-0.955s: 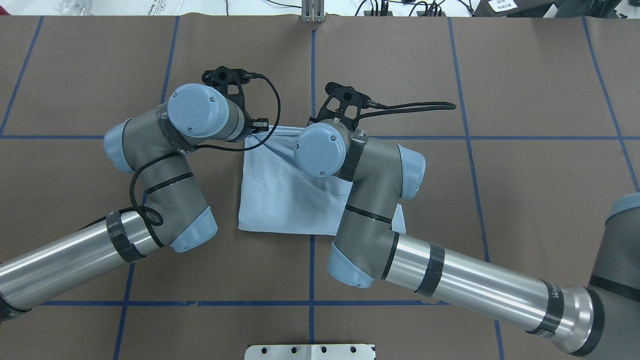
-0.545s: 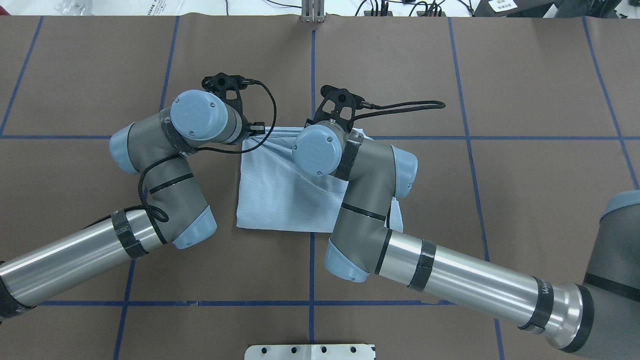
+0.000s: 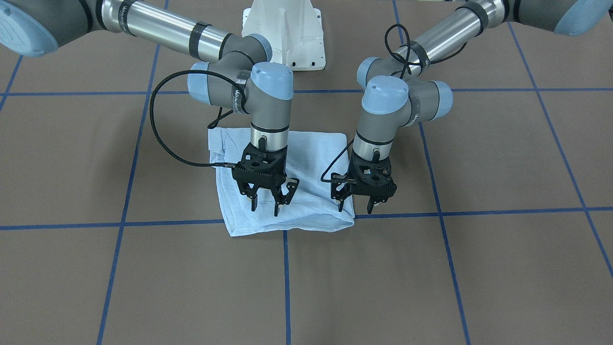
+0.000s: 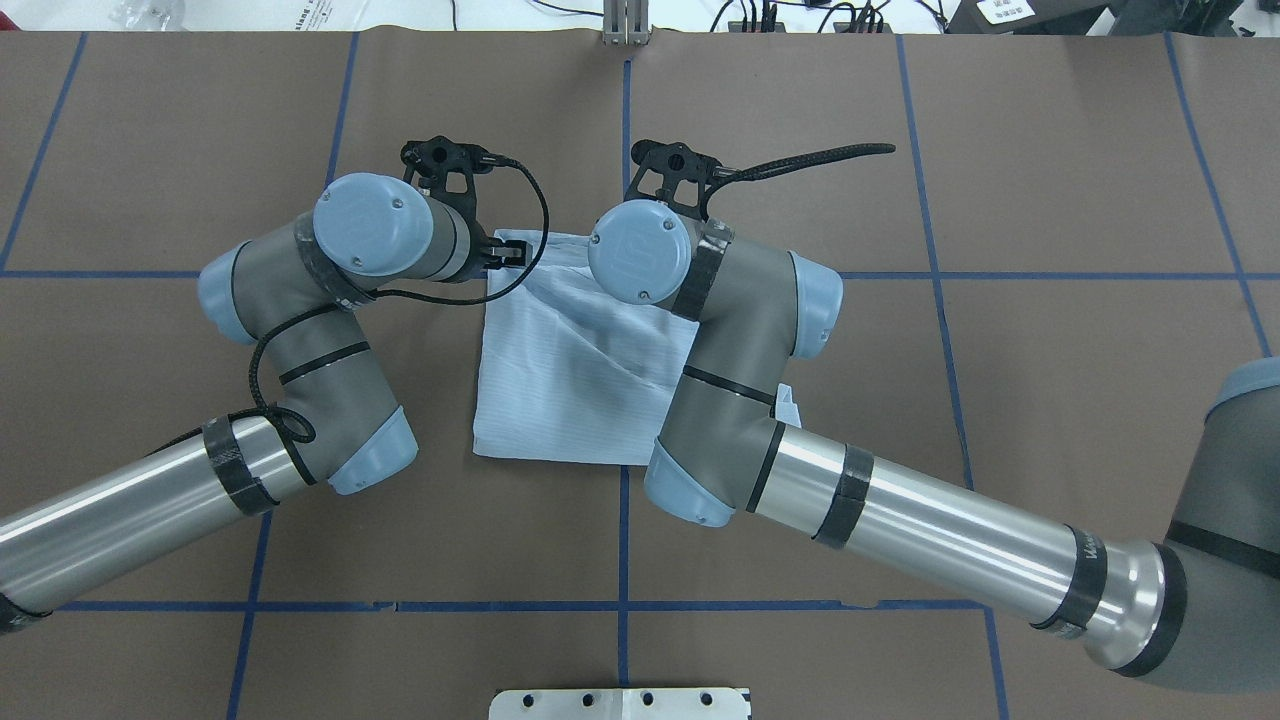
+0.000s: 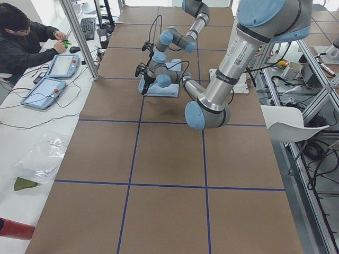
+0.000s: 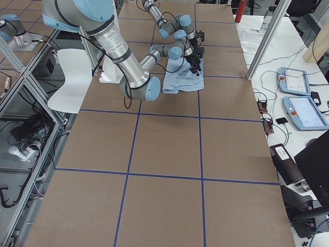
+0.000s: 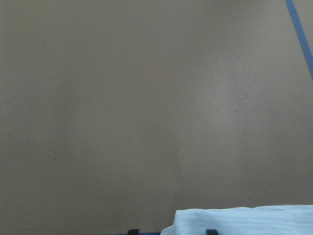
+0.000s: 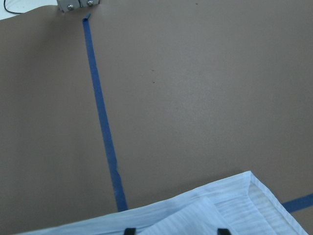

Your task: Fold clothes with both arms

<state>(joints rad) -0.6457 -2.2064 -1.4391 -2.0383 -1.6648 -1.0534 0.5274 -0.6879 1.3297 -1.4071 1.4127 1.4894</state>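
Brown paper covers the bench (image 4: 1050, 400), and blue tape lines (image 4: 625, 540) rule it into large squares. Midway along the bench's length, between the robot's edge and the operators' edge, lies the light blue striped shirt (image 4: 560, 380). It is folded into a rough rectangle, and a diagonal crease runs across its top layer. One side of the shirt sits close to the tape line that runs parallel to the operators' edge.

The left arm (image 4: 300, 330) and the right arm (image 4: 740, 350) both reach over the shirt from the robot's edge, with their wrists turned down at a slant. The right gripper (image 3: 265, 207) hangs over the shirt near the side that faces the operators' edge. Its two fingers are spread apart and hold nothing. The left gripper (image 3: 356, 207) stands at the shirt's corner toward the operators' edge and the robot's left end of the bench. Its fingers are also spread, one over the cloth and the other over bare paper just beside it. Whether any fingertip actually touches the fabric cannot be told.

Each wrist camera shows two dark fingertips well apart at the bottom of its picture, with pale cloth between or below them.

The white pedestal base (image 3: 287, 38) stands at the robot's edge. Beyond the operators' edge, an operator (image 5: 24, 39) sits at a side desk.
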